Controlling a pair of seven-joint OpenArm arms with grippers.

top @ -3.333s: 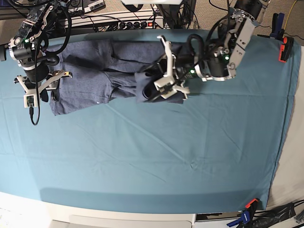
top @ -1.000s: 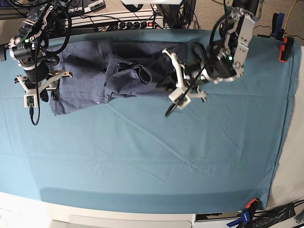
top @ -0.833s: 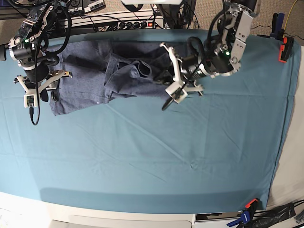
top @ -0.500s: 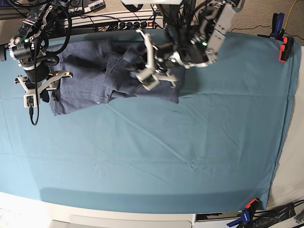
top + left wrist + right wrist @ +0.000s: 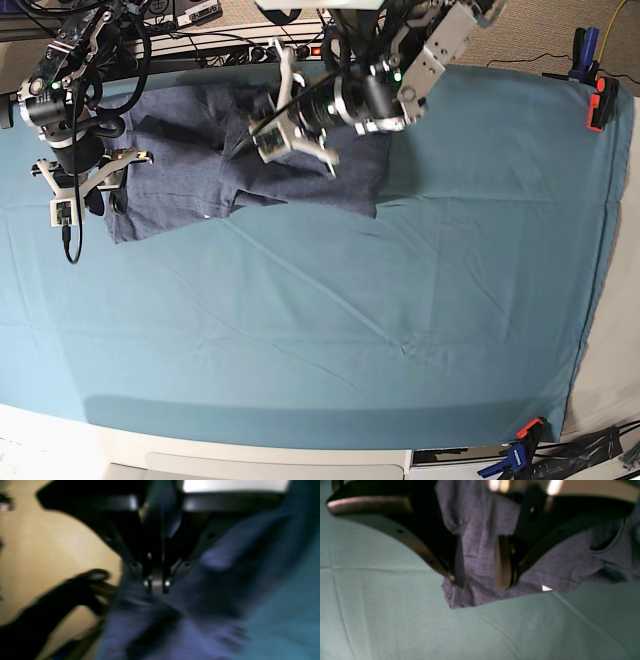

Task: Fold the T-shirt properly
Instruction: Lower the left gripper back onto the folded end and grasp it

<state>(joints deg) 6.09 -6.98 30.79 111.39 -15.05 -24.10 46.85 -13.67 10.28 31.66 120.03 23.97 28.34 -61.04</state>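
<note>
Base view: both arms over the T-shirt (image 5: pixel 300 185).
Left gripper (image 5: pixel 270 125) at 12 o'clock pinches cloth; right gripper (image 5: pixel 480 580) straddles the hem, parted.

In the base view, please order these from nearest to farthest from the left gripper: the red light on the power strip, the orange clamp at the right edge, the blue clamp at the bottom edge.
Measured from the left gripper, over the T-shirt:
1. Red light on the power strip, just behind it, past the table's far edge.
2. Orange clamp, far off at the right edge of the cloth.
3. Blue clamp, at the bottom edge, near the right corner.
</note>
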